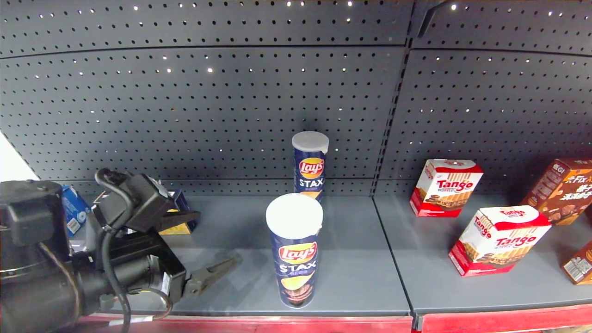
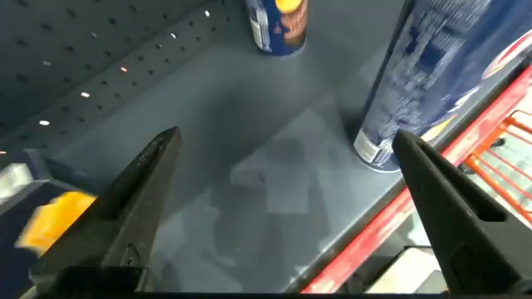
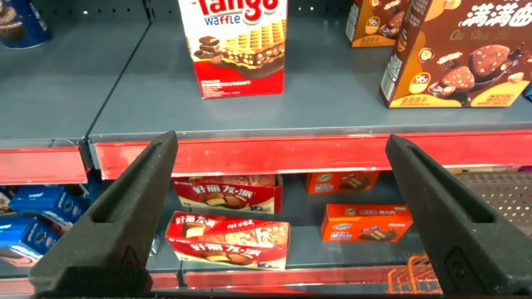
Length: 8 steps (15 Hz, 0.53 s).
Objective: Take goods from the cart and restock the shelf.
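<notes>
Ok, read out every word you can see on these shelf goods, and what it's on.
"Lay's STAX": front can, back can.
"Tango waffle": rear wafer box, front wafer box.
"Fix": brown box; the rest is unclear.
"好丽友·派": red lower-shelf boxes.
Blue pack: too small or blurred.

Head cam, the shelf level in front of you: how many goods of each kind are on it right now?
Chip cans: 2
Red-and-white wafer boxes: 2
Brown boxes: 2
Blue pack, far left, partly hidden: 1
Blue-and-yellow box, partly hidden: 1
Total: 8
</notes>
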Motion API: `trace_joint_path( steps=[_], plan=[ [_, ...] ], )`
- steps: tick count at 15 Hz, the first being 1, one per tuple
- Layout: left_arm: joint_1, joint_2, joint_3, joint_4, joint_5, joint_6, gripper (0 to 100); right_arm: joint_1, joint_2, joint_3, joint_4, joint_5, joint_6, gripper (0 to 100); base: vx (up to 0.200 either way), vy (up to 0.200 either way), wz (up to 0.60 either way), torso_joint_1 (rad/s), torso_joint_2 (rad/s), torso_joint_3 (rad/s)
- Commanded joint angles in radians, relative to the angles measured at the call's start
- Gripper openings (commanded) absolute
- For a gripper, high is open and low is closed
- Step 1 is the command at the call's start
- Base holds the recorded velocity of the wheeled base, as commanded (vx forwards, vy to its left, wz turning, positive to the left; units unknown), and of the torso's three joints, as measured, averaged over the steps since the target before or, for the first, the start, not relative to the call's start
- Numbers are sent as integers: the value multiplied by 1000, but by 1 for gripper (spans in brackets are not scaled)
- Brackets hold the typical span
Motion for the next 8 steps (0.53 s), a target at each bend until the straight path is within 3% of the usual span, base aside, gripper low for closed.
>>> trace_joint_path(
  steps=[1, 8],
  plan=[
    [-7, 73, 41, -16, 9, 3, 100, 0, 1, 0, 0, 0, 0, 100, 0, 0, 0, 0, 0, 0],
    [-23, 199, 15, -62, 88, 35, 100, 0, 1, 0, 0, 0, 0, 100, 0, 0, 0, 0, 0, 0]
  ],
)
